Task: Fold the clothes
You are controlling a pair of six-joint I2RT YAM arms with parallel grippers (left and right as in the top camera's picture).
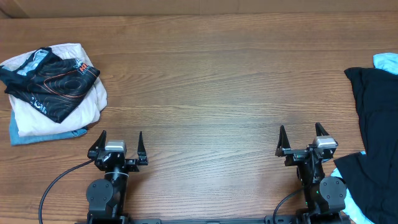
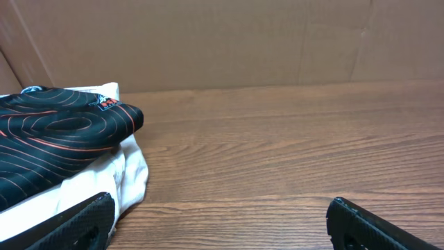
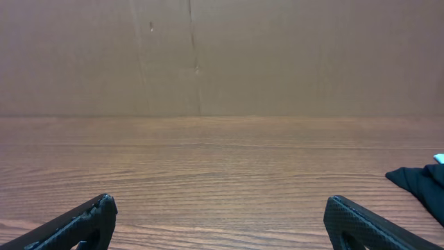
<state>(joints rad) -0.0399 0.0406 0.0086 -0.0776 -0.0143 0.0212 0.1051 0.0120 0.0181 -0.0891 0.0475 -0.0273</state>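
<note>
Both arms are parked at the near edge. The left gripper (image 1: 121,135) and right gripper (image 1: 300,127) have jaws spread wide with nothing in them. The plain black soft-fabric T-shirt (image 1: 373,112) is bunched at the right edge of the brown wooden table (image 1: 211,87) and partly runs out of frame, so I honestly can't tell where the collar or hem is. I'd send the right arm over, pinch one layer near an edge, and drag it to the middle to flatten it first. Leave the black orange-lined garment (image 1: 59,81) on the left pile alone.

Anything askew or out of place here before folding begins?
The black T-shirt lies crumpled at the table's right edge, partly out of frame, light blue fabric showing beside it. The patterned garment sits skewed atop the left pile.
</note>
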